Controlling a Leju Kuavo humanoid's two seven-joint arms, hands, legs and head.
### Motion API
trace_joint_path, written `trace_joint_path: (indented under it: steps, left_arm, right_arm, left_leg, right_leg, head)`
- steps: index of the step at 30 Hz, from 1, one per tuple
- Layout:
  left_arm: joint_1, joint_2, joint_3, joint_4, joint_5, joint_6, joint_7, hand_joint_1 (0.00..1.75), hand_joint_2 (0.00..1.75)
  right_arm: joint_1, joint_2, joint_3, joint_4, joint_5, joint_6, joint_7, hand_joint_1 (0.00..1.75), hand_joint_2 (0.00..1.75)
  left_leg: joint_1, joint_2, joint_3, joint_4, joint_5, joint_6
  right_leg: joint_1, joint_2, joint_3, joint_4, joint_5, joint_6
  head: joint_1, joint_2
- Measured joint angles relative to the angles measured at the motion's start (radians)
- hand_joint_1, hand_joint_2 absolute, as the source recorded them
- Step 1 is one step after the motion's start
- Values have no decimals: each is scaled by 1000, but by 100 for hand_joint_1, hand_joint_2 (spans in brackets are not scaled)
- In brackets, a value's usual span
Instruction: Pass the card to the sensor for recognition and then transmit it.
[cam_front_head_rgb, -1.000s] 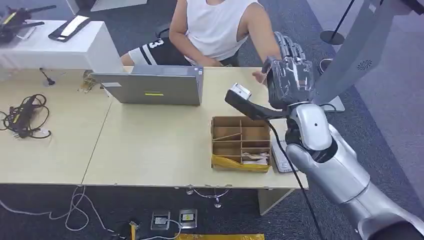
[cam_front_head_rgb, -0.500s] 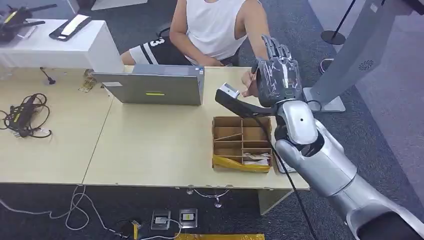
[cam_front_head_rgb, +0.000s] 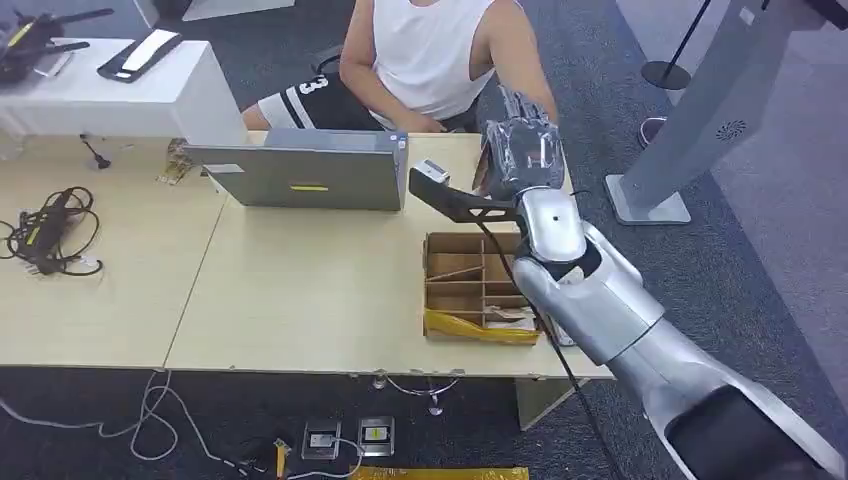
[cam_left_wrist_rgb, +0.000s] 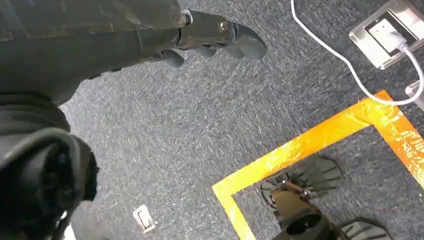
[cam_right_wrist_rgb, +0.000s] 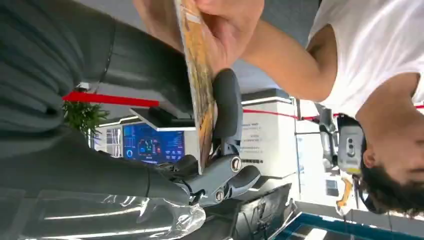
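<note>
My right hand (cam_front_head_rgb: 522, 155) is raised over the far edge of the table (cam_front_head_rgb: 300, 290), in front of a seated person (cam_front_head_rgb: 430, 50). In the right wrist view an orange-yellow card (cam_right_wrist_rgb: 197, 75) shows edge-on. One end lies pinched between my right hand's (cam_right_wrist_rgb: 215, 170) thumb and fingers. The person's hand (cam_right_wrist_rgb: 220, 25) grips the other end. In the head view my hand covers the card, and the person's hand (cam_front_head_rgb: 482, 168) shows just beside it. My left hand (cam_left_wrist_rgb: 210, 35) hangs over the carpet with nothing in it, fingers loosely extended.
A grey laptop (cam_front_head_rgb: 310, 175) stands open at the far edge. A divided cardboard box (cam_front_head_rgb: 480, 285) sits below my right arm. Cables (cam_front_head_rgb: 45, 235) lie at the left. A grey stand (cam_front_head_rgb: 650, 200) rises to the right. Orange floor tape (cam_left_wrist_rgb: 300, 150) and a floor socket (cam_left_wrist_rgb: 387, 32) lie below.
My right hand has moved left, toward the person, whose hand now meets it at the card.
</note>
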Motion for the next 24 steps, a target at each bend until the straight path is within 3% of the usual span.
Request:
trace_joint_path:
  steps: [1, 7, 18, 19, 24]
  left_arm:
    - [0, -1, 0, 0, -8, 0, 0, 0, 0]
    - [1, -6, 4, 0, -59, 0, 8, 0, 0]
    - [7, -12, 44, 0, -138, 0, 11, 0, 0]
    - [11, -13, 51, 0, -141, 0, 11, 0, 0]
    - [22, -14, 64, 0, -158, 0, 13, 0, 0]
  right_arm:
    - [-1, 12, 2, 28, 3, -11, 8, 0, 0]
    - [2, 32, -4, 121, 10, -51, 16, 0, 0]
    - [65, 10, -85, 78, -100, -147, -29, 0, 0]
    - [80, 5, -97, 64, -132, -168, -44, 0, 175]
    - [146, -10, -154, -35, -330, -230, -145, 0, 175]
  left_leg:
    - [0, 0, 0, 0, 0, 0]
    - [0, -1, 0, 0, 0, 0]
    - [0, 1, 0, 0, 0, 0]
    - [0, 1, 0, 0, 0, 0]
    - [0, 2, 1, 0, 0, 0]
  right_leg:
    - [0, 0, 0, 0, 0, 0]
    - [0, 0, 0, 0, 0, 0]
    - [0, 2, -1, 0, 0, 0]
    - [0, 2, -1, 0, 0, 0]
    - [0, 2, -1, 0, 0, 0]
  head:
    - [1, 0]
    - [0, 0]
    - [0, 0]
    - [0, 0]
    - [0, 0]
